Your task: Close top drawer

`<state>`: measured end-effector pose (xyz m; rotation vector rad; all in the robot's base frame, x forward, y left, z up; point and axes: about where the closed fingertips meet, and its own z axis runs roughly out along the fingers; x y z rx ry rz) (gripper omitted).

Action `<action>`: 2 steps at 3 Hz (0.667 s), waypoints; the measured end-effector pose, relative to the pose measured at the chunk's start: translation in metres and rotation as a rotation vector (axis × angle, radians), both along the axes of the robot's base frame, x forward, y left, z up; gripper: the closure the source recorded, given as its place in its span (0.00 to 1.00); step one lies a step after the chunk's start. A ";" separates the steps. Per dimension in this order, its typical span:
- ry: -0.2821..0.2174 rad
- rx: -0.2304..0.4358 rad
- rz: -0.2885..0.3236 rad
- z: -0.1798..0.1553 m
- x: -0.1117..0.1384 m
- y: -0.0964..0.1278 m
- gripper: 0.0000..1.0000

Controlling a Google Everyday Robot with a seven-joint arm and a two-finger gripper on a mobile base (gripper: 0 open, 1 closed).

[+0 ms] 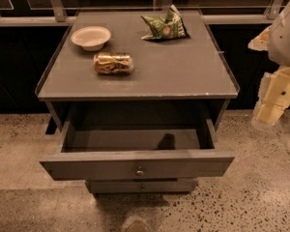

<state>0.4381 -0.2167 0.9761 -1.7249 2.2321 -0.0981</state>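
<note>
The top drawer (135, 164) of a grey wooden cabinet stands pulled out toward me, its long flat front panel carrying one small round metal knob (139, 171) at its centre. Its inside looks empty and dark. A narrower drawer (141, 186) sits shut just below it. My gripper (266, 116) hangs at the right edge of the view, off to the right of the cabinet and apart from the drawer, with the white arm above it.
The cabinet top (183, 71) carries a white bowl (91, 36), a gold can lying on its side (113, 63) and a green chip bag (165, 27). A railing runs behind. Speckled floor surrounds the cabinet.
</note>
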 end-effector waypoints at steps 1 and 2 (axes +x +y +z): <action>0.000 0.000 0.000 0.000 0.000 0.000 0.00; -0.015 0.046 -0.025 -0.016 -0.008 -0.004 0.00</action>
